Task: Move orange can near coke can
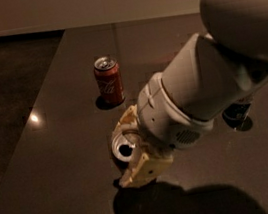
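The coke can (109, 80) stands upright on the dark table, red with white script and a silver top. My gripper (128, 149) is below and slightly right of it, its pale fingers (143, 171) closed around the orange can (124, 148). Only the orange can's silver top with its dark drinking hole shows between the fingers; its sides are hidden by the gripper. The held can is about one can-height short of the coke can, toward the front of the table.
A slim dark can (236, 113) stands at the right, mostly hidden behind my arm (206, 82). The table's left edge (33, 110) runs diagonally beside a dark floor. A pale wall lies beyond the far edge.
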Tool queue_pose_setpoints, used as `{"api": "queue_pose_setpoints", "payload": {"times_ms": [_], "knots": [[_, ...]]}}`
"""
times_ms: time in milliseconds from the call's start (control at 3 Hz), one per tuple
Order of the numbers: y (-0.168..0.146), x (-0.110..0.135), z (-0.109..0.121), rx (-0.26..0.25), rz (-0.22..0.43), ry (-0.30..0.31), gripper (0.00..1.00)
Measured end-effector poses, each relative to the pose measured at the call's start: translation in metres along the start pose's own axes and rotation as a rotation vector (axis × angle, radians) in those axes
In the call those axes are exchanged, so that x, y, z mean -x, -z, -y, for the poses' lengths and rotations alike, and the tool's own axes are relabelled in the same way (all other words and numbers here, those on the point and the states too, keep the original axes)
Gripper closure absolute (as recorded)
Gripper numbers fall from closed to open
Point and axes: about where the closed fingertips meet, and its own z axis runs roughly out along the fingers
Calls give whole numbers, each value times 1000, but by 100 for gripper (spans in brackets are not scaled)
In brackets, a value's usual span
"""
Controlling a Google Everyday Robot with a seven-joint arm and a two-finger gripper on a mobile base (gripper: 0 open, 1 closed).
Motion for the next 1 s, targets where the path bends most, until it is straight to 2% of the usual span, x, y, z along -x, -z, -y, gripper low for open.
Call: {"api": "queue_pose_setpoints", "payload": {"times_ms": [333,667,1000], "knots": [[24,16,54,-76,0,-59,100],[26,28,112,-128,0,-125,100],[17,29,145,-153,-4,-167,100]]}}
